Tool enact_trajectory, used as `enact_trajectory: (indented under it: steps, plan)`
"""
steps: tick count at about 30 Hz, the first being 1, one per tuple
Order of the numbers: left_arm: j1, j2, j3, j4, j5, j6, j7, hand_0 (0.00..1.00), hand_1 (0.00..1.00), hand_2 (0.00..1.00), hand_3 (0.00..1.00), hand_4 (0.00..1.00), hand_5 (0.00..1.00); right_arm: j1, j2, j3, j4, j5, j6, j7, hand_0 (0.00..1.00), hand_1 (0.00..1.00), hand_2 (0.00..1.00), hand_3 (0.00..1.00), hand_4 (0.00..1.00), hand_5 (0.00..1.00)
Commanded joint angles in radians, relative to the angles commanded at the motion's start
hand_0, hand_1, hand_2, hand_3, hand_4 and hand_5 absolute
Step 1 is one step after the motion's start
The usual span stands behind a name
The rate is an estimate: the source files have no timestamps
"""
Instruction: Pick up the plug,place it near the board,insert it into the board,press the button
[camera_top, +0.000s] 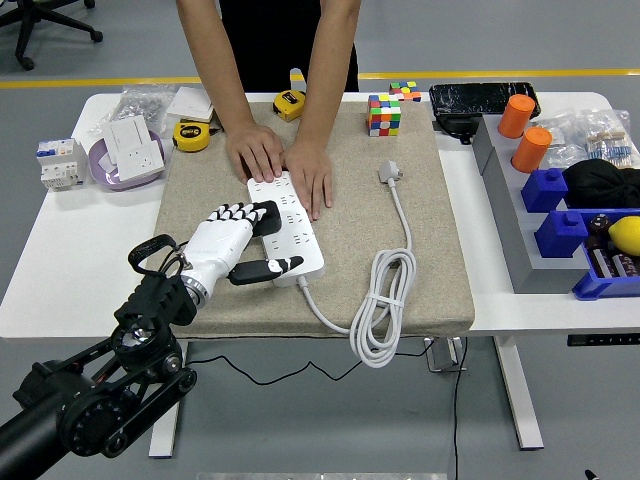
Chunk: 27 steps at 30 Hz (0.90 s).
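One robot hand (225, 243) shows, with one power strip (289, 226) touching its fingertips and two person's hands (283, 165) just beyond. To its right lie one plug (390, 172) and one coiled cable (383, 305). Farther off are two tape measures (190, 135), two cubes (384, 114) and two orange cylinders (518, 115).

The left hand (232, 243) hides the board's (290, 225) near-left part.

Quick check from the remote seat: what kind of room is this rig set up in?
Probably a lab or workshop test bench, not a home. A white table on a grey floor with a yellow line carries tape measures, blue parts bins and a power strip that a person's hands steady.
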<state>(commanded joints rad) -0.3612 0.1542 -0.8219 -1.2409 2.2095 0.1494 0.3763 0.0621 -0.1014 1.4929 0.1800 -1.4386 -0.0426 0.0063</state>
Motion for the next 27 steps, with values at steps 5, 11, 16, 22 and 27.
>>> enact_trajectory:
  steps: [5, 11, 16, 22, 27]
  plan:
    - [0.004, 0.005, -0.009, -0.022, 0.003, 0.057, -0.032, 0.998, 0.998, 0.982, 0.905, 0.998, 0.998, -0.002, 0.000, 0.000, 0.000, -0.002, -0.001, 0.000, 0.998, 0.878, 0.781, 0.787, 0.998, 0.919]
    - [0.016, 0.004, -0.023, -0.104, -0.028, 0.153, -0.101, 0.998, 0.998, 0.978, 0.906, 0.998, 0.998, -0.003, -0.001, -0.005, 0.000, 0.002, -0.001, 0.002, 0.998, 0.878, 0.781, 0.787, 0.998, 0.921]
    - [0.020, 0.003, -0.022, -0.179, -0.035, 0.163, -0.104, 0.998, 0.998, 0.921, 0.899, 0.998, 0.998, -0.007, 0.000, -0.001, 0.000, -0.002, -0.002, 0.000, 0.998, 0.878, 0.780, 0.786, 0.998, 0.922]
    - [0.035, 0.005, -0.041, -0.240, -0.060, 0.130, -0.082, 0.915, 0.893, 0.837, 0.891, 0.968, 0.740, -0.003, -0.003, -0.005, 0.000, 0.004, -0.002, 0.001, 0.998, 0.878, 0.781, 0.785, 0.998, 0.924]
    - [0.050, 0.003, -0.056, -0.280, -0.097, 0.029, -0.032, 0.303, 0.327, 0.370, 0.896, 0.740, 0.247, -0.005, 0.000, 0.001, 0.000, -0.002, -0.002, -0.002, 0.998, 0.878, 0.782, 0.786, 0.998, 0.928]
